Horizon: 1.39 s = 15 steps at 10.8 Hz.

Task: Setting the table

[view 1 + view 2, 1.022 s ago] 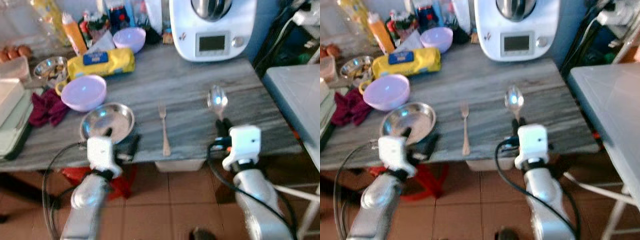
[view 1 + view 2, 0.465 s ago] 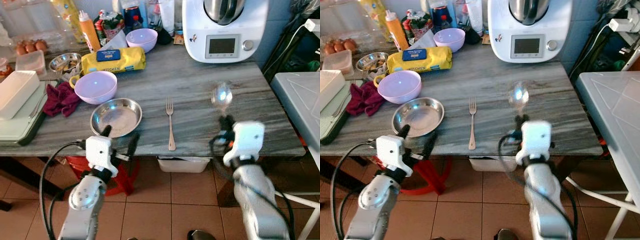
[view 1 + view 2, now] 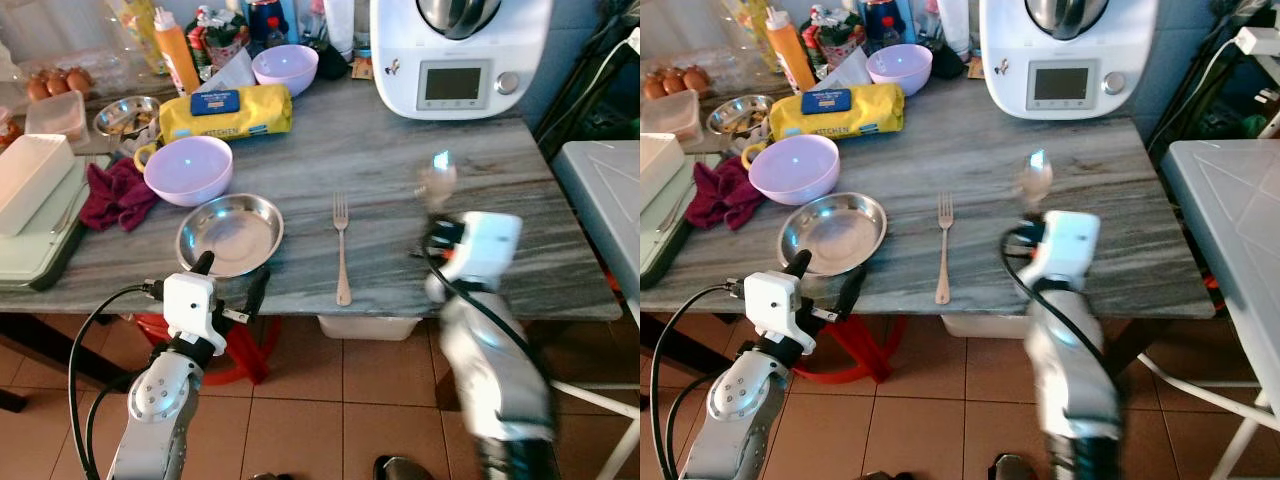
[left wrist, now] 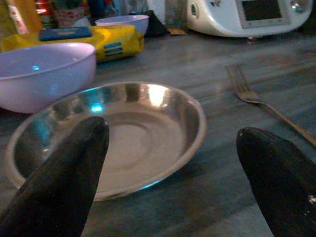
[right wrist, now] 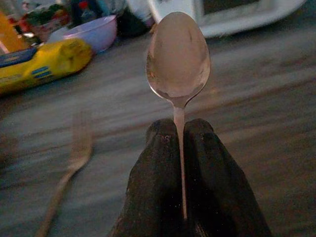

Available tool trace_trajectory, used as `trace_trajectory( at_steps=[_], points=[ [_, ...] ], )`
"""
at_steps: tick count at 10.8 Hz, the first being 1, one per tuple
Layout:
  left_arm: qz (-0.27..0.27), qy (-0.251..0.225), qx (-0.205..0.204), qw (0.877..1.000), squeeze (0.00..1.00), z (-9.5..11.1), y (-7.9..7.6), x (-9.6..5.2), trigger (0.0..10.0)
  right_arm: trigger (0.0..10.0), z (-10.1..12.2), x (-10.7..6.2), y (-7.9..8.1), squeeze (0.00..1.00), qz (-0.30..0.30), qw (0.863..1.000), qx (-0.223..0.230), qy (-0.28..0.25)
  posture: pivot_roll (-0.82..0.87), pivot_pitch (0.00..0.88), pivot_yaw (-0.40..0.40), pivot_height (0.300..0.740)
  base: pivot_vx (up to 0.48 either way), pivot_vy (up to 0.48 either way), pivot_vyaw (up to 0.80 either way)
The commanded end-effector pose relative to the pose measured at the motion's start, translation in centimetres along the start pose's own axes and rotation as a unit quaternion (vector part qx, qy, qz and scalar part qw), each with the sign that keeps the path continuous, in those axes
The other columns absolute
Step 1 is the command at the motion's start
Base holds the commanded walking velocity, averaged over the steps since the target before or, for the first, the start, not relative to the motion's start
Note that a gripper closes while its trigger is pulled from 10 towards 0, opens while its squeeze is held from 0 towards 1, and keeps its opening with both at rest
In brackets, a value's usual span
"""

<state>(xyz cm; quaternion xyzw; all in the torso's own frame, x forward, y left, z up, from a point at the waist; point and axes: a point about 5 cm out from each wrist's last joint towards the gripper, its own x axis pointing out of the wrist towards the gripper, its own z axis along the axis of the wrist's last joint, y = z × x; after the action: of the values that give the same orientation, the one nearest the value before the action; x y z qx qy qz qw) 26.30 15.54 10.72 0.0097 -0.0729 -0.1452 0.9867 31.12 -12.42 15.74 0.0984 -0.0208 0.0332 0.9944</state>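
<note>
Right tool (image 5: 180, 148) clamped tight on the spoon (image 5: 178, 57) handle, bowl end sticking up past the fingertips; spoon held above the tabletop (image 3: 380, 150) nr the front edge, toward the right end, image blurred there. Left tool (image 4: 173, 163) wide open, nothing in it, fingers at the near rim of the steel plate (image 3: 230, 233) at the front edge, left of centre. Fork (image 3: 341, 245) lies flat w/ tines pointing to the back, between plate & spoon. Purple bowl (image 3: 188, 169) just behind the plate. Yellow packet (image 3: 226, 110), 2nd purple bowl (image 3: 284, 68) & white appliance (image 3: 459, 52) along the back edge. Red cloth (image 3: 113, 194) nr the left end
</note>
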Motion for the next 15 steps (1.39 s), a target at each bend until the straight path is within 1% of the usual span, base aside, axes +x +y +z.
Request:
trace_trajectory(
  at_steps=[1,3,4,6,8,13,15],
  points=[
    [0.003,0.009,0.004,1.0,0.0,-0.3,0.3,-0.4,10.0,10.0,-0.2,0.3,1.0,0.0,0.009,1.0,0.025,0.015,-0.07,0.169,0.104,0.74,0.0,0.0,0.0],
    [0.0,0.008,0.001,1.0,0.0,-0.3,0.1,-0.3,10.0,10.0,-0.8,0.6,2.1,0.0,0.023,0.998,0.046,0.038,-0.07,0.169,0.102,0.74,0.0,0.0,0.0],
    [-0.002,0.009,-0.001,1.0,0.0,-0.3,0.0,-0.3,10.0,10.0,-1.1,0.7,2.1,0.0,0.019,0.997,0.056,0.051,-0.07,0.17,0.1,0.74,0.0,0.0,0.0],
    [-0.005,0.009,-0.006,1.0,0.0,-0.4,-0.3,-0.3,10.0,10.0,-2.1,0.9,2.2,0.0,0.018,0.995,0.046,0.084,-0.07,0.171,0.096,0.74,0.0,0.0,0.0],
    [-0.011,0.008,-0.011,1.0,0.0,-0.4,-0.6,-0.2,10.0,10.0,-2.6,1.4,2.5,0.0,0.024,0.993,0.057,0.1,-0.07,0.17,0.094,0.74,0.0,0.0,0.0],
    [-0.015,0.004,-0.014,1.0,0.0,-0.3,-0.9,0.0,10.0,10.0,-3.6,2.3,3.3,0.0,0.039,0.991,0.05,0.122,-0.07,0.17,0.088,0.74,0.0,0.0,0.0],
    [-0.014,0.004,-0.013,1.0,0.0,-0.2,-0.8,0.0,10.0,10.0,-4.0,2.5,3.2,0.0,0.042,0.989,0.042,0.134,-0.06,0.173,0.087,0.74,0.0,0.0,0.0]
  ],
)
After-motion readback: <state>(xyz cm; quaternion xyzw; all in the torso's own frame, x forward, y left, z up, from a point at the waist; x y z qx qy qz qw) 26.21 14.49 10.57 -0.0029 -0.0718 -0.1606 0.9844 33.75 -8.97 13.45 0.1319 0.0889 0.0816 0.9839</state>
